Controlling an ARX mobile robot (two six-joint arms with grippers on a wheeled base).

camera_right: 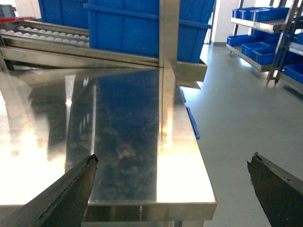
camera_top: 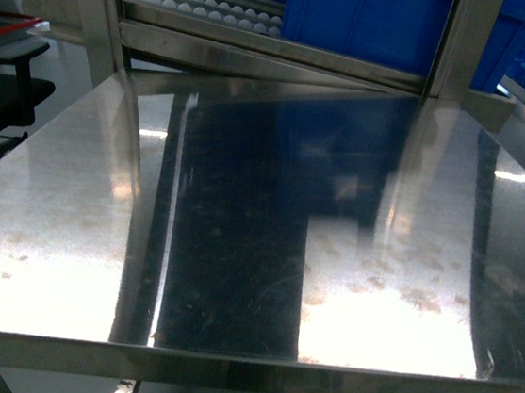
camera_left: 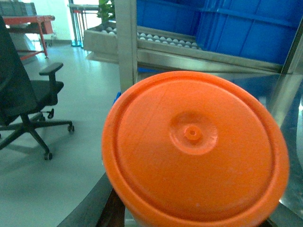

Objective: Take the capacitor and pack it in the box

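Observation:
An orange capacitor (camera_left: pixel 194 146), a big cylinder whose round end face with a small centre nub is turned to the camera, fills the left wrist view. My left gripper (camera_left: pixel 191 220) is shut on it: only dark fingers show, at its lower left and lower right rim. It hangs beside the steel table, above the floor. My right gripper (camera_right: pixel 170 177) is open and empty over the table's right front corner (camera_right: pixel 189 189). The box is out of view. Neither gripper shows in the head view.
The steel table (camera_top: pixel 69 231) lies bare in front of me. Behind it run a roller conveyor (camera_top: pixel 199 4) and large blue bins (camera_top: pixel 359 18). A black office chair (camera_left: pixel 28 94) stands on the floor at left. Shelves of blue bins (camera_right: pixel 265 42) are at the right.

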